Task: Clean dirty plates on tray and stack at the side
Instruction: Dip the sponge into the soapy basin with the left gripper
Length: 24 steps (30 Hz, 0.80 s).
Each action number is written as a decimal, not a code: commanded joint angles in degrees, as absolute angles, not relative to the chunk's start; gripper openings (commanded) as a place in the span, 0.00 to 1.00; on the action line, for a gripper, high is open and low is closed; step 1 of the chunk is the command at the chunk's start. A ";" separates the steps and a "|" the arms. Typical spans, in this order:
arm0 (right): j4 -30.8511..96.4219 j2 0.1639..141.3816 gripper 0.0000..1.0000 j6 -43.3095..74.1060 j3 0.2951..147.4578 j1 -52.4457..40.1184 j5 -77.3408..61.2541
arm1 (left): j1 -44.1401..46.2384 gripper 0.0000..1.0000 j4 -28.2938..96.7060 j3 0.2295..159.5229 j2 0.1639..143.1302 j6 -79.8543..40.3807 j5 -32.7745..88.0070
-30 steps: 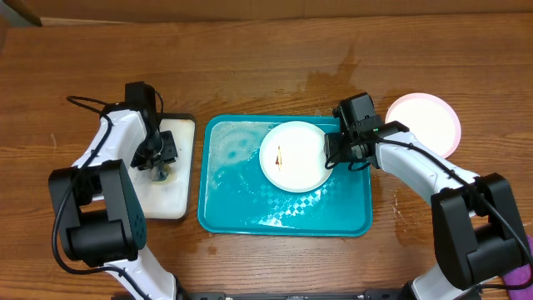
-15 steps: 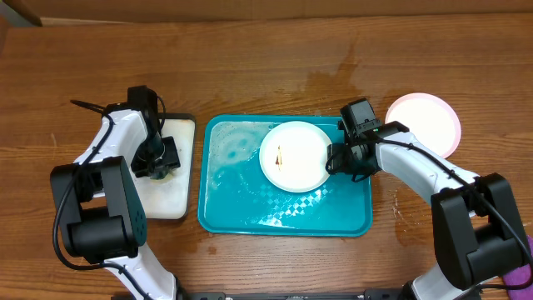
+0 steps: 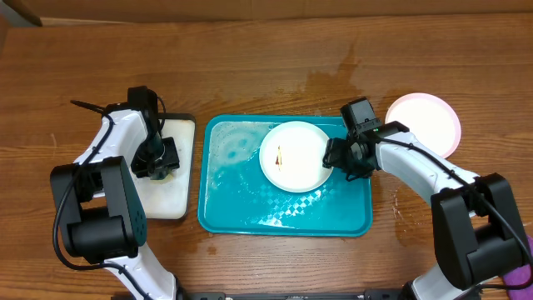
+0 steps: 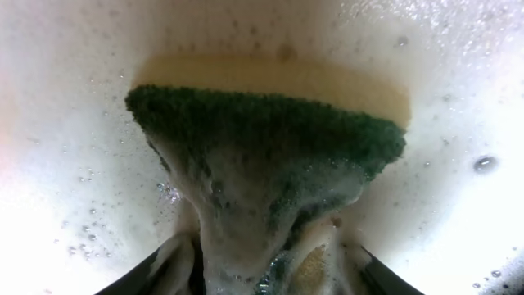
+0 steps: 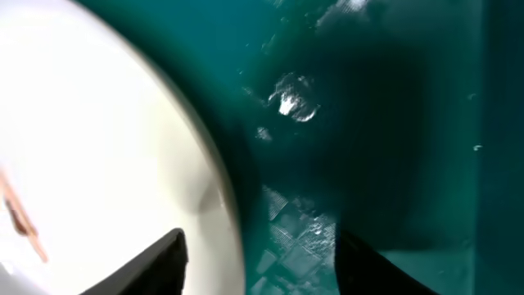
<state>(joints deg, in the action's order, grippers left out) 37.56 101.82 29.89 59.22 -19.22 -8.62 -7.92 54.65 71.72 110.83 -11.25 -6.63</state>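
Observation:
A white plate (image 3: 294,156) with a small orange smear (image 5: 18,215) lies in the upper right part of the teal tray (image 3: 250,223). My right gripper (image 3: 338,158) is open and low at the plate's right rim (image 5: 214,176). One finger is over the plate and the other over the wet tray floor (image 5: 368,123). My left gripper (image 3: 158,161) is down on the small white tray (image 3: 171,202). It holds a foamy green-and-yellow sponge (image 4: 262,147), which is pinched narrow between the fingers. A second, pinkish-white plate (image 3: 423,123) sits on the table to the right of the teal tray.
Soapy water and foam cover the teal tray's left and lower floor (image 3: 237,171). A wet patch (image 3: 333,75) marks the wooden table behind the tray. A purple object (image 3: 520,275) shows at the lower right corner.
My right gripper slid a little lower along the plate's right rim. My left gripper dropped slightly onto the white tray and its jaws widened some around the sponge.

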 commanded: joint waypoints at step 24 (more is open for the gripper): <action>34.63 102.04 0.09 31.75 59.24 -19.66 -8.05 | -8.23 0.12 48.62 68.40 111.72 -10.24 -6.37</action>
<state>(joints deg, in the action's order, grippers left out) 35.09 101.82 31.66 59.22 -19.27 -8.91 -7.92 49.01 70.00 110.76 -11.00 -6.17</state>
